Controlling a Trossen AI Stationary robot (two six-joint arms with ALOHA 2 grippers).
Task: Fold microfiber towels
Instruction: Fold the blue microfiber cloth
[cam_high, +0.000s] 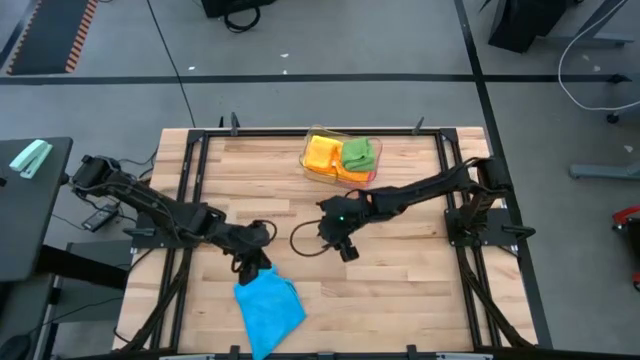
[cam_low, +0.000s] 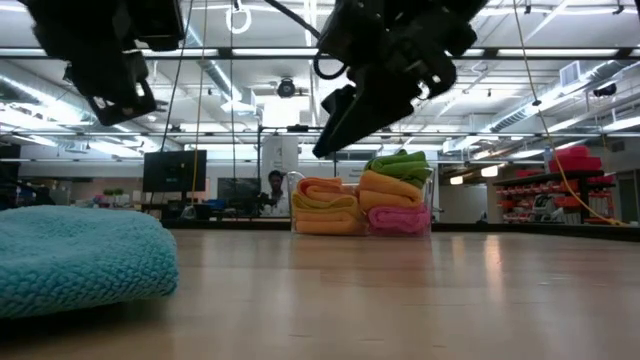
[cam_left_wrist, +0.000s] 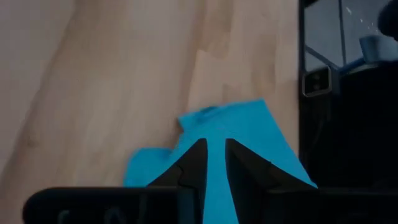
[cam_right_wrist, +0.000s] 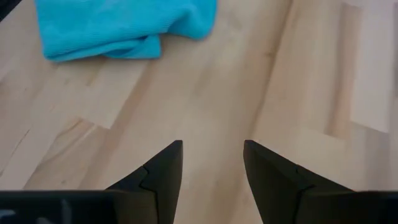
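**Ana:** High view first. How many towels are put away?

**Ben:** At twelve o'clock on the table (cam_high: 400, 290) sits the clear tray (cam_high: 313, 172), with folded cloths in it. From above I count a yellow-orange towel (cam_high: 321, 153) and a green towel (cam_high: 358, 154). The low view adds an orange stack (cam_low: 326, 205) and a pink towel (cam_low: 398, 220) under the green one. Exactly how many cloths are in there, I can't tell.

**Ana:** And the blue one?

**Ben:** The blue towel (cam_high: 269, 309) lies at about seven o'clock, near the front edge. It looks doubled over, but the outline is uneven and one corner sticks out, so I'd judge it only partly folded.

**Ana:** Who is working on it?

**Ben:** The left gripper (cam_high: 252, 265) hangs at the towel's far corner, at its twelve o'clock. In the left wrist view its fingers (cam_left_wrist: 193, 163) stand a narrow slit apart, with blue cloth showing in the gap. Whether they pinch the cloth or hang clear just above it, I can't tell.

**Ana:** The right arm?

**Ben:** The right gripper (cam_high: 345, 250) is near the table's middle, at roughly two o'clock from the blue towel and well apart from it. Its fingers (cam_right_wrist: 163, 171) are clearly spread, with only bare wood between them.

**Ana:** So what's left?

**Ben:** My guess: tidy or finish the blue fold, then move it to the tray. No other loose towel is visible on the wooden table.
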